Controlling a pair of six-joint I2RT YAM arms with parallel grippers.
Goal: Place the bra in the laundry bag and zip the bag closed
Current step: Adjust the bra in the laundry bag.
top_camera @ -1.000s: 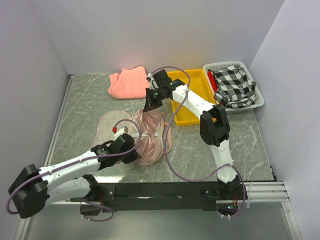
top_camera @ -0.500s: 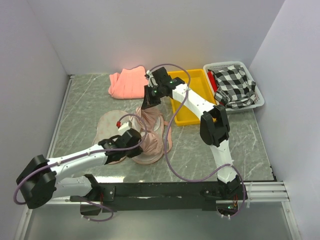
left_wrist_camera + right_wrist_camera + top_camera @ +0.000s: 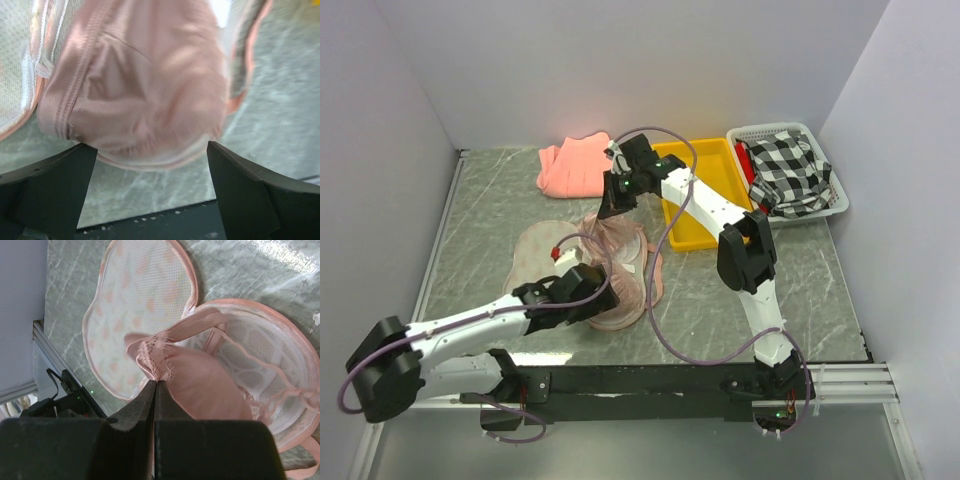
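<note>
The shiny dusty-pink bra (image 3: 620,268) hangs over the beige printed laundry bag (image 3: 533,252), which lies flat on the table. My right gripper (image 3: 614,205) is shut on the bra's lace edge (image 3: 159,371) and holds it up above the bag (image 3: 145,300). The bra's cup (image 3: 210,387) droops onto the bag's open mesh lobe (image 3: 270,365). My left gripper (image 3: 604,297) stands open at the bra's near side. In the left wrist view its fingers (image 3: 55,190) flank the lower rim of the bra cup (image 3: 135,90) without gripping it.
A salmon-pink folded cloth (image 3: 575,165) lies at the back. A yellow tray (image 3: 708,192) and a white basket (image 3: 835,200) with a checked cloth (image 3: 790,172) stand at the back right. A black rail (image 3: 650,380) runs along the near edge.
My left gripper has opened and let go of the bra cup. The right gripper has drawn the bra slightly up and toward the back.
</note>
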